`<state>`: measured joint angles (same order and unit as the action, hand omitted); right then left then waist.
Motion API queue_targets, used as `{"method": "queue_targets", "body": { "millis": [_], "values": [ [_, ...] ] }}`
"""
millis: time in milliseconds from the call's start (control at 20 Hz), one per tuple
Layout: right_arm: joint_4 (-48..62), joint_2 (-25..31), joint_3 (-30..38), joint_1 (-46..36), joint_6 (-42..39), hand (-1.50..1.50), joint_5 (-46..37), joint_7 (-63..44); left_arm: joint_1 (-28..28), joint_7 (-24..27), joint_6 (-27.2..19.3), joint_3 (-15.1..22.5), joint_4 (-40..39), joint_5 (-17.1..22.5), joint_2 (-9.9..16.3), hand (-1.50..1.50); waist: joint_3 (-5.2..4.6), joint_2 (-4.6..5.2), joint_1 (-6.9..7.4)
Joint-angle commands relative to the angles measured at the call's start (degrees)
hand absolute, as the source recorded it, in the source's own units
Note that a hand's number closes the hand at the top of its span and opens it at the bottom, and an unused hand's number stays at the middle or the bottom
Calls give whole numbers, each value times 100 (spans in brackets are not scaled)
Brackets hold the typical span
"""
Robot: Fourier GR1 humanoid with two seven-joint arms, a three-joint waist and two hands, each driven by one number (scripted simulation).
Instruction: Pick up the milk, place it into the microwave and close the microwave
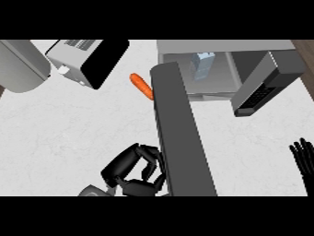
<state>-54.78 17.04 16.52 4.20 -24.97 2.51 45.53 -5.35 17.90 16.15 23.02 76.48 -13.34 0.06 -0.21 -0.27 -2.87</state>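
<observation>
The milk (204,64) is already inside the microwave (220,50), standing far ahead of the fingers of both hands. So the carrying part looks done, and the step now is shutting the door (179,133).

The door sticks out long and dark, swung wide open toward the robot. The left hand (133,168) is at the door's near end, on its outer side. Its fingers are curled, and the fingertips touch the door's edge or sit just beside it. They hold nothing that I can see.

The next move, I think, is to push that end of the door sideways, across toward the right hand, so it swings shut.

The right hand (310,166) rests open by the right edge, fingers straight up, holding nothing. It is well apart from the door but on the side the door will swing through, so it should stay clear.

Beyond the left fingers, a carrot (141,86) lies just beside the door's far end. Further out to the left is a toaster (88,60). Both are on the outer side, away from the swing.
</observation>
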Motion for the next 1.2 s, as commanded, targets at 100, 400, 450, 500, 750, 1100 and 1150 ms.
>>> {"method": "queue_targets", "body": {
  "millis": [100, 400, 450, 500, 750, 1100, 1150],
  "values": [
    [-1260, 221, -94, 620, -1051, -150, 661, 122, -733, -159, -786, 1113, -727, 556, -5, 150, 1, 24, -76],
    [-2150, 203, -495, 691, -1351, -150, 1311, -511, -1060, -345, -1929, 2353, -1031, 1303, -4, 150, -3, 46, -190],
    [-2373, 268, -498, 797, -1378, -150, 1450, -668, -1013, -440, -2194, 2650, -925, 1390, -4, 150, -5, 34, -213],
    [-2505, 433, -501, 896, -1579, -150, 1595, -729, -1321, -481, -2225, 2558, -1157, 1513, -3, 150, -8, 54, -332],
    [-3081, 540, -661, 736, -1483, -150, 2084, -1406, -1831, -733, -3210, 3287, -1054, 2096, -1, 150, -5, 82, -372],
    [-3968, 643, -964, 796, -1489, -150, 2512, -1981, -2667, -828, -4141, 3342, -1318, 2649, 1, 150, -14, 111, -676],
    [-3940, 765, -924, 705, -1518, -150, 2584, -2089, -2779, -778, -4259, 3389, -1340, 2728, 1, 150, -11, 132, -655]
  ]
}}
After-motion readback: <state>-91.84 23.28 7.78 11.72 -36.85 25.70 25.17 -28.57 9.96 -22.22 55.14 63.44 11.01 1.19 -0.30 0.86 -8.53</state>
